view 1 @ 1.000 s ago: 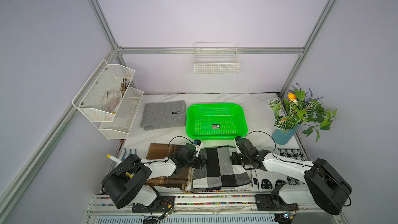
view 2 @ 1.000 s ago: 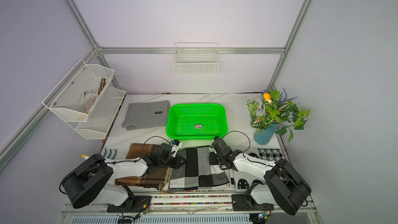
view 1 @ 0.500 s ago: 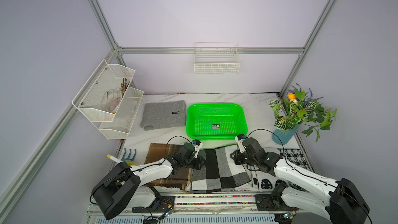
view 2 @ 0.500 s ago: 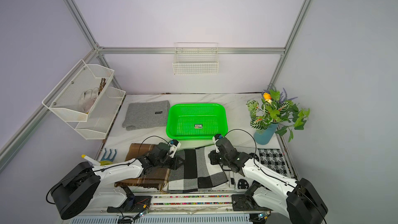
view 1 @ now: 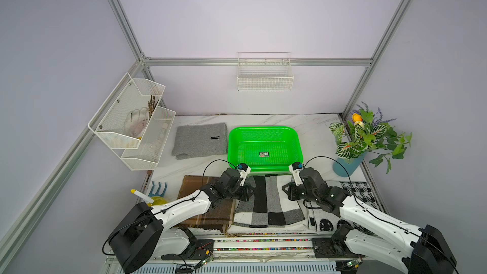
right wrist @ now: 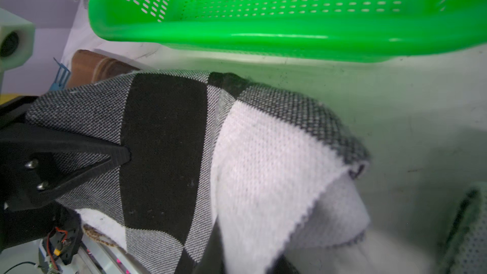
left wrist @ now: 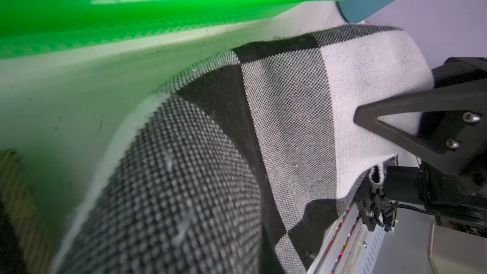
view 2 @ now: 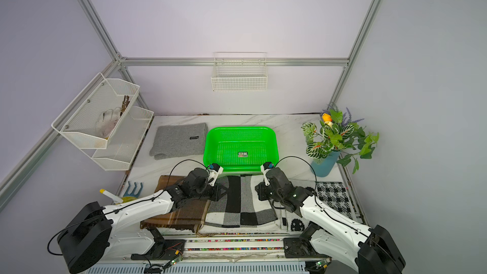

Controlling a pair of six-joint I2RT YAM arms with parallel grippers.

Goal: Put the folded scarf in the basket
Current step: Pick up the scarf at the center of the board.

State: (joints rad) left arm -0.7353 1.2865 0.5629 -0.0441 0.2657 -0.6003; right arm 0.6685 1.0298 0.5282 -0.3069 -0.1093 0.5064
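Your left end effector (view 1: 246,194) and right end effector (view 1: 286,190) each pinch a side edge of the checked scarf (view 1: 266,202), lower centre, so it should stay folded when lifted; the basket (view 1: 263,128) sits just above, empty.

Scarf (view 1: 266,201) checked black, grey, white; basket (view 1: 247,148) green.

Probably a lab booth, aluminium frame (view 1: 258,61), plain walls (view 1: 237,9)

A black, grey and white checked knit scarf (left wrist: 263,127) is filling mid-frame beside the bright green perforated plastic basket (left wrist: 105,9), the right gripper (left wrist: 365,121) pinching its white edge.
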